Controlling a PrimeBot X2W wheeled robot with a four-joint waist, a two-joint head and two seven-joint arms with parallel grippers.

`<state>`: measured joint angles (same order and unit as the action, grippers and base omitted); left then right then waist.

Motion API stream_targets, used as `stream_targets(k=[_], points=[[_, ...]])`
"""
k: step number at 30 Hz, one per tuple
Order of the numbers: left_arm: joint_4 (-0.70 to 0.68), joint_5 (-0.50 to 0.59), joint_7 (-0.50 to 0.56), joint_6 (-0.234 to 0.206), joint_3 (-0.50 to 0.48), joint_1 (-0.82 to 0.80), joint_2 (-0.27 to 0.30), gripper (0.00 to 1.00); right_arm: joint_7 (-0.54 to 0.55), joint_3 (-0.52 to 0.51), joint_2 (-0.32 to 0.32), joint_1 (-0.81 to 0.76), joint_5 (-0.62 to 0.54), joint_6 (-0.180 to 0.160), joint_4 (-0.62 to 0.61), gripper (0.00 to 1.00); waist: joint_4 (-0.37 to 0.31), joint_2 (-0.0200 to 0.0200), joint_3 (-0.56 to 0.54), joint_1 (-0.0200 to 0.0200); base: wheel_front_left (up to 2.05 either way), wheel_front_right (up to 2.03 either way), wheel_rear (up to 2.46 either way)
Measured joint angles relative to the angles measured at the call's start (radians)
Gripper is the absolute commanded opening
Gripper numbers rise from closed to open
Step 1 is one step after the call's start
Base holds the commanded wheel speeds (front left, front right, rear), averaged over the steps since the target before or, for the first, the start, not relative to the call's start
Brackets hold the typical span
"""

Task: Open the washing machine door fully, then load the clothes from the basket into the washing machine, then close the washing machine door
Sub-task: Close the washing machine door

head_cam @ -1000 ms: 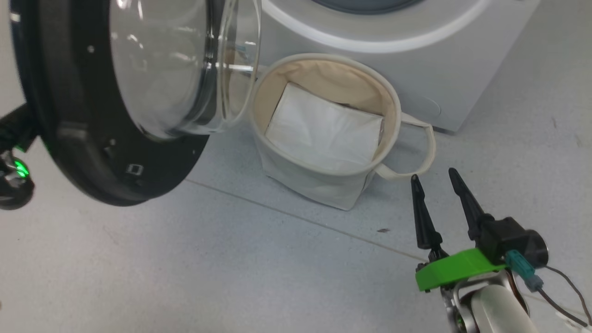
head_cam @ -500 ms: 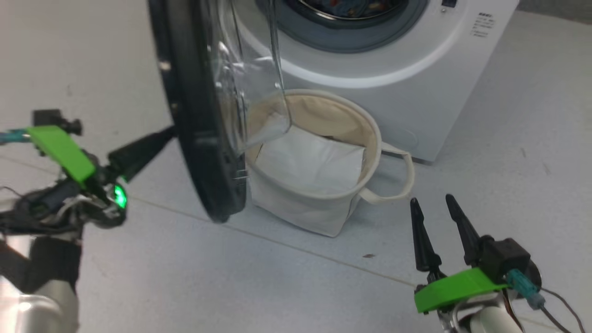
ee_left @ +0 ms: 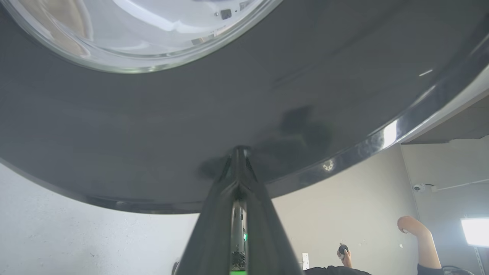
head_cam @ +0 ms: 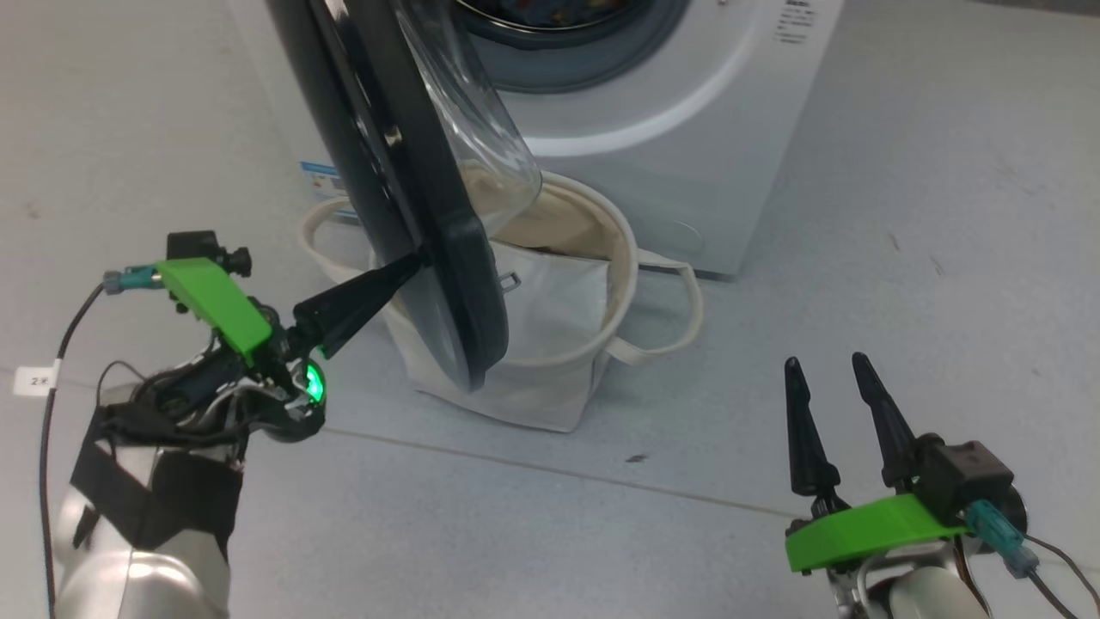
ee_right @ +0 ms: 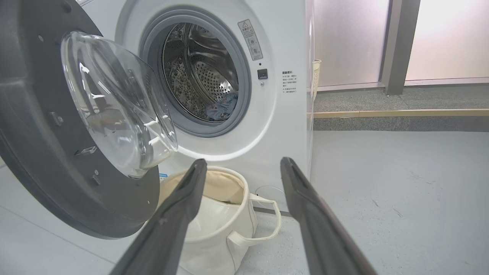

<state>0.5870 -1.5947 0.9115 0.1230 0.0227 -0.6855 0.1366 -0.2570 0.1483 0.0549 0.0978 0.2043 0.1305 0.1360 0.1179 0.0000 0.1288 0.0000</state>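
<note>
The left gripper has its two dark fingers pressed together into one point, holding nothing, and that point sits against the glossy black outer face of the washing machine door, low down near its rim; from the left wrist the fingers meet their own dim reflection in the door. The door stands partly open, swung out from its hinge on the left side of the opening, and its clear glass bowl bulges towards the drum. In the head view the door's lower edge crosses in front of the basket, which sits on the grey floor just in front of the washing machine, a flat white sheet inside it and a loop handle sticking out to the side. Inside the steel drum, the clothes lie low at the back as a bluish heap. The right gripper hangs apart from all this, well above the floor, fingers spread wide and empty, pointing towards the basket. Far behind the door, a person's raised arm shows by the wall.
</note>
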Motion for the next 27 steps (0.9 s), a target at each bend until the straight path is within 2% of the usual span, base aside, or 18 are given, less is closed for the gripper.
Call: stream_targets(k=[4,18,24,27], points=[[0.012,0.0,-0.016,0.001,0.005,-0.01,-0.023,0.0,0.0,0.003,-0.001,0.0,0.0,0.0,-0.006,1.0,-0.043,0.0,0.018,0.0,0.0,0.0,0.0],[0.023,0.043,-0.122,0.001,-0.006,-0.096,-0.046,0.0,0.0,0.033,-0.002,0.043,-0.004,0.0,-0.089,1.0,-0.185,0.0,0.104,0.0,0.0,0.0,0.0],[0.023,0.047,-0.121,0.001,0.002,-0.088,-0.043,0.0,0.0,0.03,-0.002,0.044,-0.001,0.0,-0.097,1.0,-0.202,0.0,0.116,0.0,0.0,0.0,0.0],[-0.033,0.095,-0.155,0.001,0.015,-0.051,-0.027,0.0,0.0,0.027,-0.002,0.044,0.004,0.0,-0.104,1.0,-0.191,0.0,0.101,0.0,0.0,0.0,0.0]])
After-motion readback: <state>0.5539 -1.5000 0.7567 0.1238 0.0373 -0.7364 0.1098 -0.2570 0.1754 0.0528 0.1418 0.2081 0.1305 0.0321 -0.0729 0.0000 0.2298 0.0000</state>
